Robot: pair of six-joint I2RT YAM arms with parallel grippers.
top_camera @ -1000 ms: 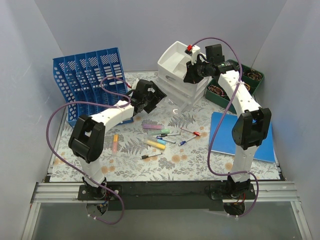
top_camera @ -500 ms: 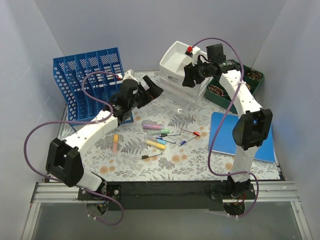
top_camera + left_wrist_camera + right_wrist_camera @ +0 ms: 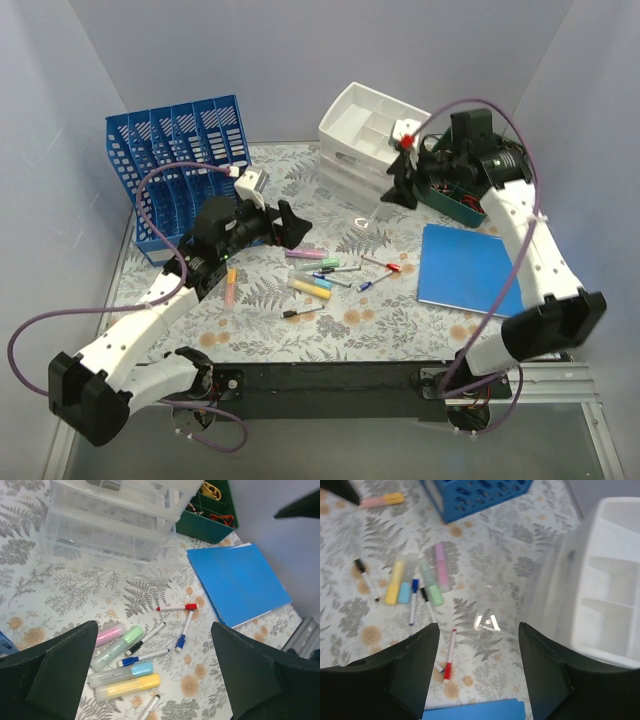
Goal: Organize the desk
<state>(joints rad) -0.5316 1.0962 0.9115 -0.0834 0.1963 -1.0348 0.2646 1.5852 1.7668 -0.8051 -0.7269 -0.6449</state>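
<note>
The large flat table [image 3: 262, 322] with the pale fern-and-orange-flower print spreads beneath both arms, its black front rail by their bases. The left gripper [image 3: 290, 224] hangs wide open and empty above the scattered highlighters and pens [image 3: 322, 277]. The right gripper [image 3: 477, 626] is open with nothing between its fingers, just beside the clear plastic drawer unit [image 3: 355, 160], seemingly not touching it. A flat blue notebook [image 3: 470, 270] lies at the right.

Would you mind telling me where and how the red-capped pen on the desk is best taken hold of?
I'd grip the red-capped pen at mid-barrel, coming straight down and closing across its width. It lies flat on the desk, and a blue-capped pen crowds its cap end.
</note>
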